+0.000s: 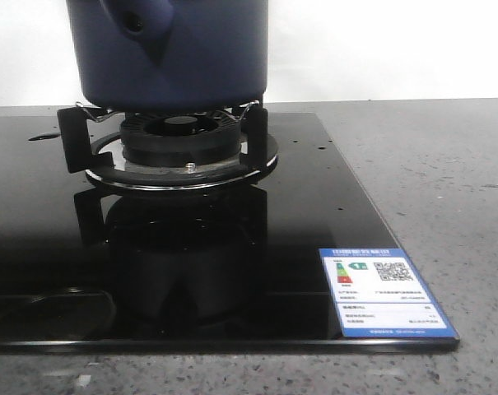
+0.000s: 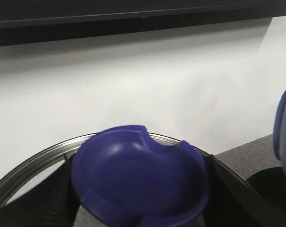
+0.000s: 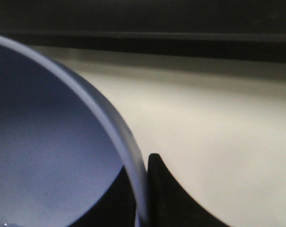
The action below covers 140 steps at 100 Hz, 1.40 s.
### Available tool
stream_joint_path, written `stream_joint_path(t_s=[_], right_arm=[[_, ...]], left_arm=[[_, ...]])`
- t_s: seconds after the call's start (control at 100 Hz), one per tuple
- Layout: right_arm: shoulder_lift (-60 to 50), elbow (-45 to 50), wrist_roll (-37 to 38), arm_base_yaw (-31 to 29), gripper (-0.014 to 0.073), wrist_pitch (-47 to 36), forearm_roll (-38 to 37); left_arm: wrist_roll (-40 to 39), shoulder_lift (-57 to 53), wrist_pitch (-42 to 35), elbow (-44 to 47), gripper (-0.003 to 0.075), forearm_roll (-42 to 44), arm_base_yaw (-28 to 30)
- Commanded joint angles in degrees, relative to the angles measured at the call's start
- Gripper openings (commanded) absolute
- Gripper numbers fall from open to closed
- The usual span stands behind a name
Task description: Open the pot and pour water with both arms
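At container (image 3: 48, 156) rim, right fingers (image 3: 169, 189) astride.

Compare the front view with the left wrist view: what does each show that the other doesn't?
Only the front view shows the burner, the black glass cooktop and its energy label. Only the left wrist view shows a blue lid-like piece between dark fingers, over a metal rim. The front view shows the pot; in the wrist view the blue edge is a separate container.
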Motion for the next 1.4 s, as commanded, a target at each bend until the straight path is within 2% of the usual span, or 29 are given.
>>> stream_joint_path(t_s=[0.0,0.57,1.39], right_arm=[[-3.2,-0.9,-0.3,0.1,-0.0043,-9.6,-1.6],[-3.2,-0.9,-0.3,0.1,-0.0043,-22.9,-2.9],[-3.2,-1.4,-0.3,0.1,-0.0043,-24.7,-3.2]], left_arm=[[-0.5,-1.6,1.0,-2.2,0.0386,-4.3,0.0],[-0.5,-1.6,1.0,-2.2,0.0386,-4.3,0.0],[-0.5,-1.6,1.0,-2.2,0.0386,-4.3,0.0]])
